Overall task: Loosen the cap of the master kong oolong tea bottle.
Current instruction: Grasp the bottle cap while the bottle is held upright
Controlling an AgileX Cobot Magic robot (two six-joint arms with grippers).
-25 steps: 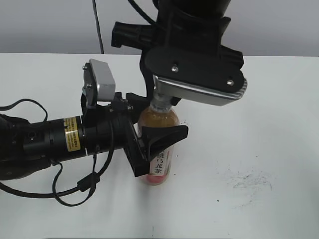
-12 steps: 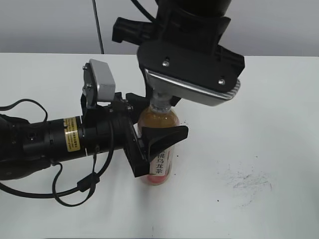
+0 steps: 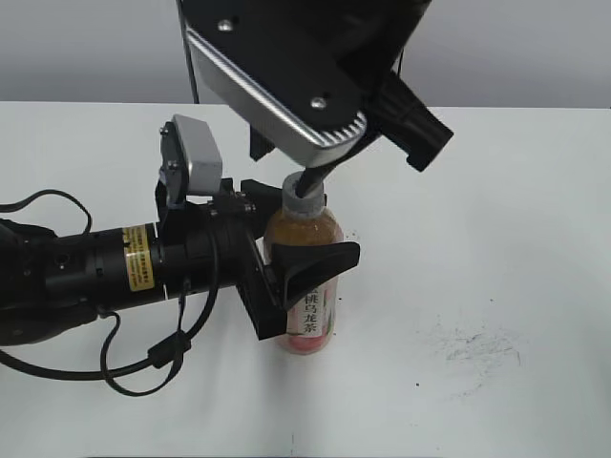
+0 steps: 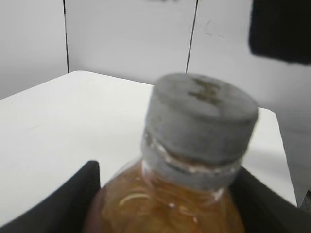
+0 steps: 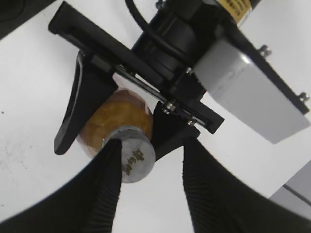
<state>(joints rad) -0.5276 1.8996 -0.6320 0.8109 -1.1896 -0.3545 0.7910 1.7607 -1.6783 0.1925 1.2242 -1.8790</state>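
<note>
Steadying: left gripper [image 3: 286, 277] clamps the master kong oolong tea bottle [image 3: 307, 320] upright on the table [image 3: 496, 239] | right gripper [image 5: 148, 187] spread, one finger off the cap [image 5: 132, 154] | close squarely before twisting

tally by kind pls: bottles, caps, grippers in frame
Bottles: 1, master kong oolong tea bottle
Caps: 1, grey cap, on the bottle
Grippers: 2, left gripper around the bottle body, right gripper at the cap
Total: 4
</note>
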